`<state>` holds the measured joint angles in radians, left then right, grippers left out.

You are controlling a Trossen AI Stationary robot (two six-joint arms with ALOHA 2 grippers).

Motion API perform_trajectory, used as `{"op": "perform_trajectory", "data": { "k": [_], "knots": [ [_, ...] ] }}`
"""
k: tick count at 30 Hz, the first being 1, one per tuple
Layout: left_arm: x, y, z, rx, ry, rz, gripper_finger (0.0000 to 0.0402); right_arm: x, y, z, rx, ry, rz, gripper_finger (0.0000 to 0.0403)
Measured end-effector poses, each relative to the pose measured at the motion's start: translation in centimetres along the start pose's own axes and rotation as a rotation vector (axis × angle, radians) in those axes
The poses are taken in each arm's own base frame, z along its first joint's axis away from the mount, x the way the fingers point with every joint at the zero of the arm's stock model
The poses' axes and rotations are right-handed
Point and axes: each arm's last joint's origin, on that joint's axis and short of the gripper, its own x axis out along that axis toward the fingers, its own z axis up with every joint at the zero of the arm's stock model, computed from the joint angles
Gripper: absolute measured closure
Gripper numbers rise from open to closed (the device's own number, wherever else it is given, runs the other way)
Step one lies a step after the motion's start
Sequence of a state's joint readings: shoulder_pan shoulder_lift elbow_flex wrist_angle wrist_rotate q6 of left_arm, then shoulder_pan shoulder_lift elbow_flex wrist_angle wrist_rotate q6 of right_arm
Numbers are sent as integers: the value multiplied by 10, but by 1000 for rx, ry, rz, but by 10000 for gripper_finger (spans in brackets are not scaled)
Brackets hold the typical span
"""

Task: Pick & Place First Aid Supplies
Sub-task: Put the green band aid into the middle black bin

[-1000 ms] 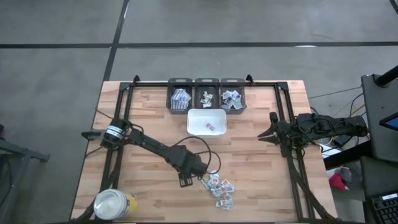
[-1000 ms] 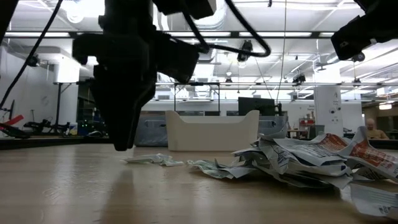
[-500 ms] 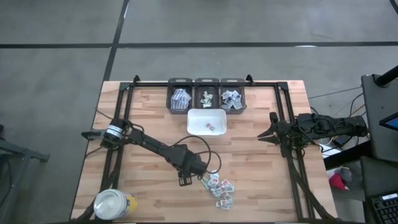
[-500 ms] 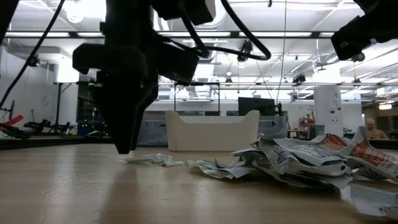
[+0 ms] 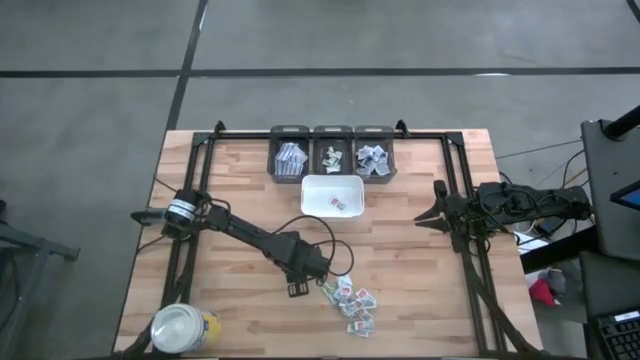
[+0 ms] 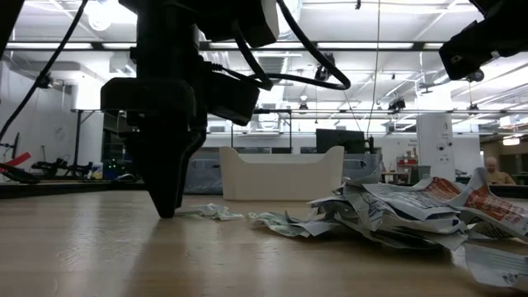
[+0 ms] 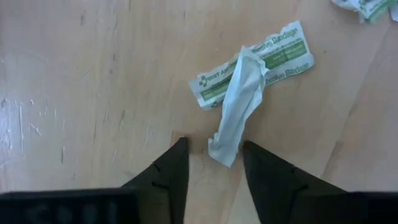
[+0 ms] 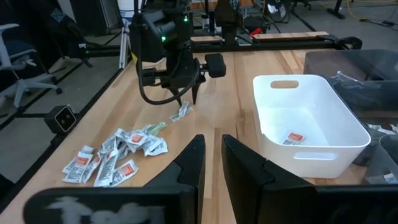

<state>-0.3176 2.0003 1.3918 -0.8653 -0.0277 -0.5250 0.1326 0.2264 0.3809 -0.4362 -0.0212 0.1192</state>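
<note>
Left gripper [image 7: 211, 163] is low over the wooden table [image 5: 240, 170], and its two dark fingers [image 7: 173, 171] stand apart with a clear gap between them. Just in front of the fingertips lies a green-printed packet [image 7: 255, 64] flat on the wood, with a twisted white strip [image 7: 239, 102] across it; the lower end of this strip reaches into the gap, but the fingers are not closed on it. In the high view, this gripper [image 5: 318, 277] is at the left edge of the pile of small packets [image 5: 352, 302], which lie loose near the front middle of the table. One red-printed sachet [image 5: 338, 205] is inside the white tray [image 5: 332, 182], behind the pile. Three dark bins [image 5: 331, 133] stand behind the tray. Right gripper [image 8: 211, 163] waits at the right side of the table, its fingers nearly together and holding nothing.
</note>
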Motion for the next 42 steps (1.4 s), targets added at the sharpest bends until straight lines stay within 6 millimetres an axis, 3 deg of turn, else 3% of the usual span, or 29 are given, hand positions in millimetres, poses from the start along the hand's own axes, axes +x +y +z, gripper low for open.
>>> {"op": "perform_trajectory", "data": {
  "k": [11,19,27,36,39,42],
  "knots": [
    [1,1,-1,-11,17,-3,387,0,0,0,0,0,0,351],
    [-13,0,-6,-27,31,-57,399,0,0,0,0,0,0,351],
    [-78,6,-10,-156,-118,-132,401,0,0,0,0,-1,0,351],
    [-174,29,7,-379,-681,75,401,0,0,0,0,1,0,351],
    [-194,42,19,-393,-771,127,401,1,0,0,-9,2,-3,351],
    [-202,63,34,-407,-801,194,401,1,-1,0,-56,4,-17,351]
  ]
}}
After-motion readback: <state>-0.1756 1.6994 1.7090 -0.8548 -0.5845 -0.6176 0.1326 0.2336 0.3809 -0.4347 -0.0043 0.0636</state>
